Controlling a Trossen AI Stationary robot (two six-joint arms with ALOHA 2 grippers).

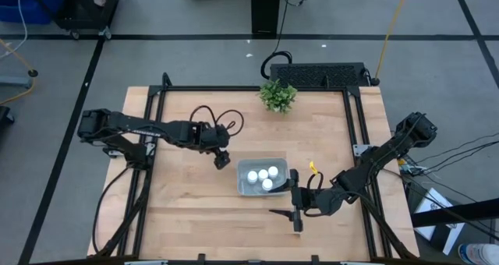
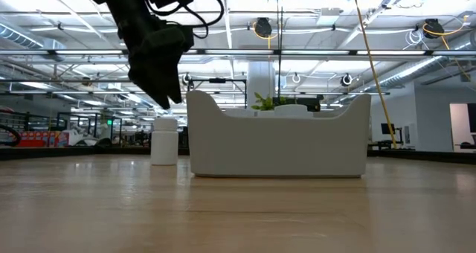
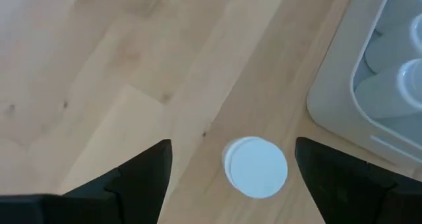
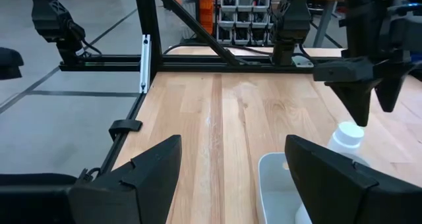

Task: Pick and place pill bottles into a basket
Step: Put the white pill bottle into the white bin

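High view: left gripper (image 1: 222,160) is open but closing, gripping nothing, directly over one pill bottle (image 3: 256,167) standing on the table (image 1: 195,218) just left of the basket (image 1: 243,186). Four pill bottles (image 1: 263,175) are seen inside the basket. Right gripper (image 1: 297,213) is parked open and empty at the basket's near right corner.

We see a pale grey-blue basket (image 1: 245,186) on the bench. Four little white pill bottles (image 1: 263,176) stand inside it. One more small white bottle (image 3: 256,167) stands upright on the wood just beside the basket.
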